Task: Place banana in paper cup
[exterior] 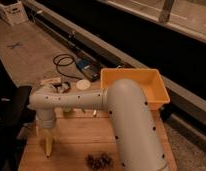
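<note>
My gripper (47,141) hangs from the white arm (71,100) over the left part of the wooden table (91,137), pointing down at a tilt. It is part open at the banana (48,148), a slim pale yellow piece that lies below the fingers, on the table top. A round off-white thing (83,85) just behind the arm, near the table's back edge, looks like the paper cup. It stands apart from the gripper, up and to the right of it.
An orange bin (137,86) stands at the back right of the table. A dark clump of small things (98,161) lies at the table's front. Pale small objects (60,88) sit left of the cup. Cables and a blue box (83,65) lie on the floor behind.
</note>
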Controlling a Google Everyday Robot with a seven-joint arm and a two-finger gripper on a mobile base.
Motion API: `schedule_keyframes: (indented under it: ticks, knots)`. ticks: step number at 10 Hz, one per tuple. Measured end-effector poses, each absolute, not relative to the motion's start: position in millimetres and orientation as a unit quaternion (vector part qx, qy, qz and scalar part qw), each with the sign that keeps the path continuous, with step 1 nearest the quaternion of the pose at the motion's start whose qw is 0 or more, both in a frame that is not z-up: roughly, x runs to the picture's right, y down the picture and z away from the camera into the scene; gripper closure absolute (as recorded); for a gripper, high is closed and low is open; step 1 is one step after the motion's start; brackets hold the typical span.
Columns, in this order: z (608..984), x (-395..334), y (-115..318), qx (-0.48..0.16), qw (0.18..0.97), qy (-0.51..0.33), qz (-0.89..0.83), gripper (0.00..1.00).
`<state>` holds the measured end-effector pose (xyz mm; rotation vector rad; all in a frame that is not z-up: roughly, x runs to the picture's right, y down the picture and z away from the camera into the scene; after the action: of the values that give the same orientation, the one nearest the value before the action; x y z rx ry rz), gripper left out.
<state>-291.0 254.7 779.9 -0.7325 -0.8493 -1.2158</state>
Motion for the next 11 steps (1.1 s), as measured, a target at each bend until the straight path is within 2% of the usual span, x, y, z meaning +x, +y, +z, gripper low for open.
schedule_keyframes:
  ticks: [1,2,7,8,11]
  knots:
    - [786.5,-291.7,263.4,-0.335,0.672,-0.383,-0.538,0.37]
    - [787.8,-293.1,267.9,-0.340,0.669,-0.384,-0.538,0.45]
    - [768.3,-295.8,254.1,-0.323,0.679,-0.359,-0.553,0.93]
    - [760.5,-295.8,245.4,-0.314,0.685,-0.350,-0.557,0.99]
    - [742.8,-284.5,205.3,-0.287,0.718,-0.303,-0.557,1.00]
